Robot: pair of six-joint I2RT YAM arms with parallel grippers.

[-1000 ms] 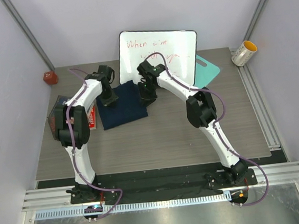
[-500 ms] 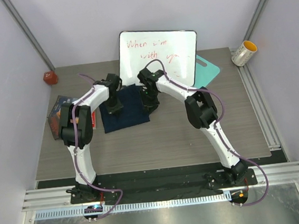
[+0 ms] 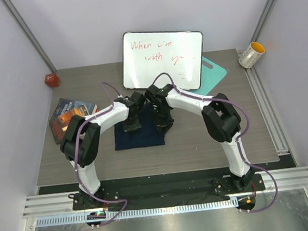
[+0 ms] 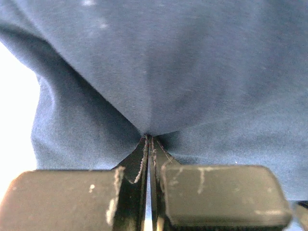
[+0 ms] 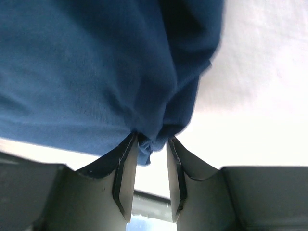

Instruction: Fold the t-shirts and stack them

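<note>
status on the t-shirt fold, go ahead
Left gripper shut on t-shirt fabric. Right gripper jaws apart, fabric bunched at its tips, grip unclear. Mid-table, t-shirt lies as a folded rectangle under both wrists. Book to its left, not touching.

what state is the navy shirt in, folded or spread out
Folded: from above the t-shirt is a compact rectangle with no sleeves sticking out; the left gripper is pinched shut on its fabric.
</note>
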